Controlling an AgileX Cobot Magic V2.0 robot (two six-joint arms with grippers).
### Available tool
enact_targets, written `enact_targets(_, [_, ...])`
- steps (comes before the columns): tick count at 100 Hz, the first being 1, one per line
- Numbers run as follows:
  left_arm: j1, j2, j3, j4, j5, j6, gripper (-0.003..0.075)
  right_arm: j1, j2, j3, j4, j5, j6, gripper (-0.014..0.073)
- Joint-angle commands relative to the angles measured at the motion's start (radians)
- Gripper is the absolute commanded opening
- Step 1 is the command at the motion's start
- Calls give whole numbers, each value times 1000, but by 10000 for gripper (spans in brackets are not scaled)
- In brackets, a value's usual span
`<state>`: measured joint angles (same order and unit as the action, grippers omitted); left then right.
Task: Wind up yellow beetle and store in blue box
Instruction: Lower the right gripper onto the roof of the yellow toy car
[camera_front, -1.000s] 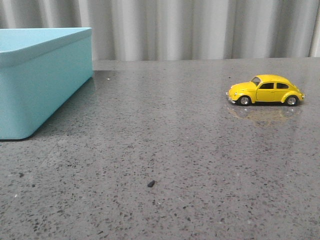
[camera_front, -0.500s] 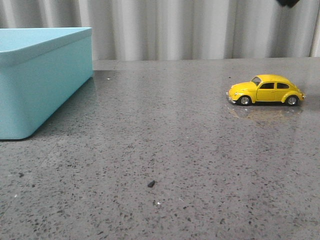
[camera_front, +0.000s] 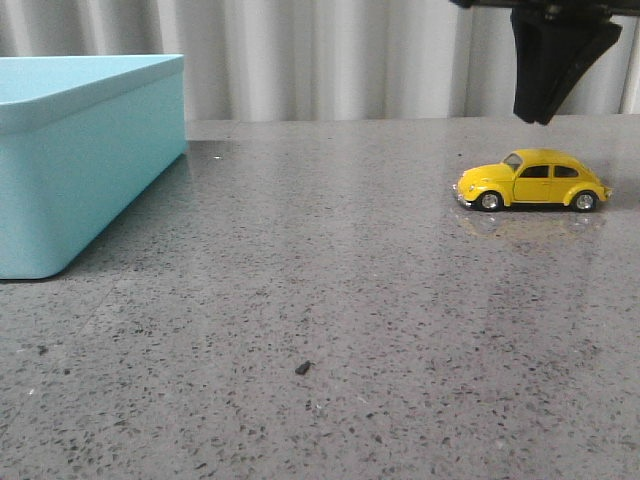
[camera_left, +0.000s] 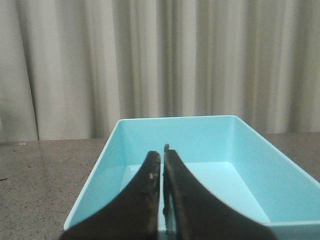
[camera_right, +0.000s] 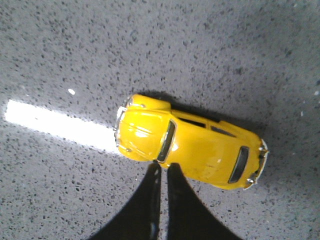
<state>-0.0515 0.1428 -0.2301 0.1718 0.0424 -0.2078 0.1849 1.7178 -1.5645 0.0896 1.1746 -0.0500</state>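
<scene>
We find no brand mark, label or readable writing on anything in view. The yellow beetle (camera_front: 531, 181) stands on its wheels at the right of the front view, on the grey speckled table (camera_front: 330, 300), its nose pointing to the left of the frame. Our right gripper (camera_front: 541, 115) hangs in the upper right corner of that view, directly above the car and clear of its roof; its fingers are pressed together, clenched on nothing. In the right wrist view the closed fingertips (camera_right: 161, 170) lie over the car's side, and a bright strip of reflected light crosses the table beside its bonnet.

The blue box (camera_front: 70, 160) fills the upper left of the front view, its near corner rounded and its rim catching light. A broad stretch of table lies open between box and car, broken only by a small dark speck (camera_front: 302, 368) low in the middle.

Our left gripper (camera_left: 162, 165) is likewise clenched, held level outside the box and pointing towards it.
</scene>
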Motion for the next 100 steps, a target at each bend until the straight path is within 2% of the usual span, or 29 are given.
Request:
enact_targets(1, [7,19,-36,0,-80,-11,-21,0,-27,-34,1,1,5,-50])
enact_targets(64, [7,19,-36,0,-91,-11,-21,-1,22,-34,-37,-21,17,-50])
enact_targets(100, [7,19,-36,0,-91,-11,-21,-59,37,-34,-60,10,31,-50])
